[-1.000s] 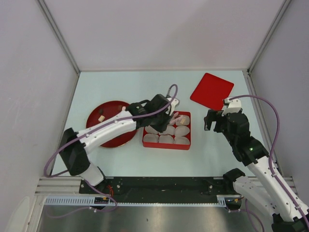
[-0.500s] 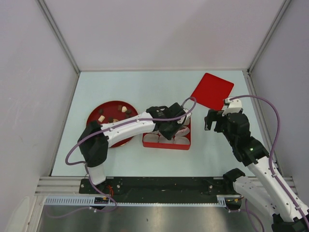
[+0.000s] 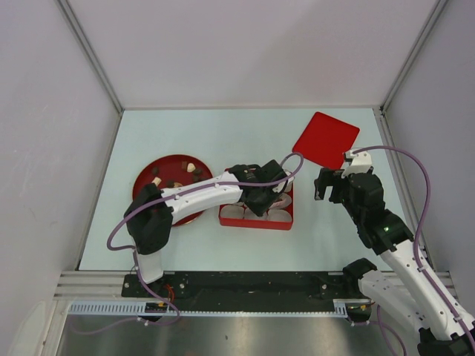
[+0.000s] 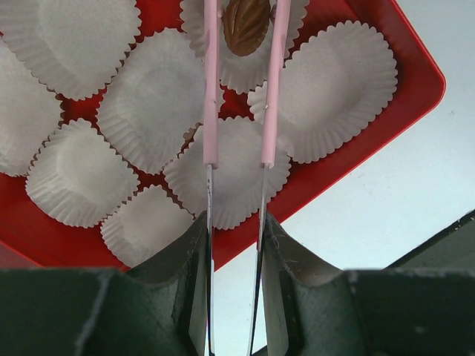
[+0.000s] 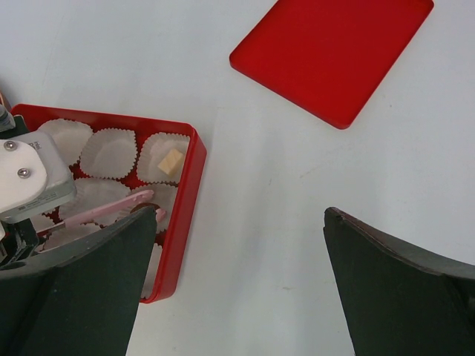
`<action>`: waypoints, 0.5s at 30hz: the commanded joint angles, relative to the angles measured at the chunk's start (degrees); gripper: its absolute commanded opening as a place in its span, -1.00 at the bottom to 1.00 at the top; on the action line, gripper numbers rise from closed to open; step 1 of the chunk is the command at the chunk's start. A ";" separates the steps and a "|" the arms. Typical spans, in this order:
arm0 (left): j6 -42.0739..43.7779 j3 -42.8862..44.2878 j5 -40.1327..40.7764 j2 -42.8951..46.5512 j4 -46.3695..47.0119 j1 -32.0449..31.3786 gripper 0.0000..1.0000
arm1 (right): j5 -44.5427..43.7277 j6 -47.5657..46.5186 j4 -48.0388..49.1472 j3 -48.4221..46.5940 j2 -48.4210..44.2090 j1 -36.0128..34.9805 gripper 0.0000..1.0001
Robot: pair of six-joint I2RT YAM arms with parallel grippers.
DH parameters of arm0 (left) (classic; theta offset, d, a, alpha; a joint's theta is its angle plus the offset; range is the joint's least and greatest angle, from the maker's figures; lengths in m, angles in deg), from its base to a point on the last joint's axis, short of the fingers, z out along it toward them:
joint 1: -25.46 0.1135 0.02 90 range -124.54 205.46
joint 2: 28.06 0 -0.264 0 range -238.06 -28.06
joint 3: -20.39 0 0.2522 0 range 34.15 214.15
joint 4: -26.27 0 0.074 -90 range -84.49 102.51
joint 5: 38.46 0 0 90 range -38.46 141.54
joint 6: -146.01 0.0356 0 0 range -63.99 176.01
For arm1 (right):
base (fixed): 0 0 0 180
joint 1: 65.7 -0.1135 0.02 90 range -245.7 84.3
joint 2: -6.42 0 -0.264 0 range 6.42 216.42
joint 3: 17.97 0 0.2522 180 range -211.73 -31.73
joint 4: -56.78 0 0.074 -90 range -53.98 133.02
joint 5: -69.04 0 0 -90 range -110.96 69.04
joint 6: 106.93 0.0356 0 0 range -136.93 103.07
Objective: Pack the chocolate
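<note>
My left gripper (image 4: 234, 230) (image 3: 267, 196) is shut on thin pink-handled tongs (image 4: 211, 111). The tong tips pinch a dark brown chocolate (image 4: 246, 26) just above a white paper cup in the red box (image 4: 356, 159) (image 3: 256, 224). Several more white paper cups (image 4: 156, 100) fill the box. One cup holds a tan chocolate (image 5: 171, 160). Other chocolates (image 3: 191, 167) lie on the round red plate (image 3: 148, 182) to the left of the box. My right gripper (image 5: 239, 215) (image 3: 324, 184) hangs open over bare table to the right of the box, holding nothing.
A flat red lid (image 3: 325, 139) (image 5: 334, 52) lies at the back right of the table. The left arm stretches over the plate's near edge and hides part of the box. Grey walls close in the table on three sides.
The left arm has swung right and nearer, bringing the tong tips over the box's middle right cup. Its elbow now uncovers more of the plate. The right arm has not moved.
</note>
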 commanded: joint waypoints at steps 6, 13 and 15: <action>0.34 1.67 1.01 1.08 1.94 -0.30 -0.33 | -0.33 -0.80 0.91 -0.30 -0.38 -0.19 1.00; -0.62 0.44 -0.05 2.31 3.52 -0.38 -0.24 | 0.02 -0.88 0.91 -0.30 -0.47 -0.37 0.99; -0.97 0.17 0.04 3.27 3.87 -0.30 -0.24 | 0.11 -0.80 1.08 -0.30 -0.38 -0.54 0.99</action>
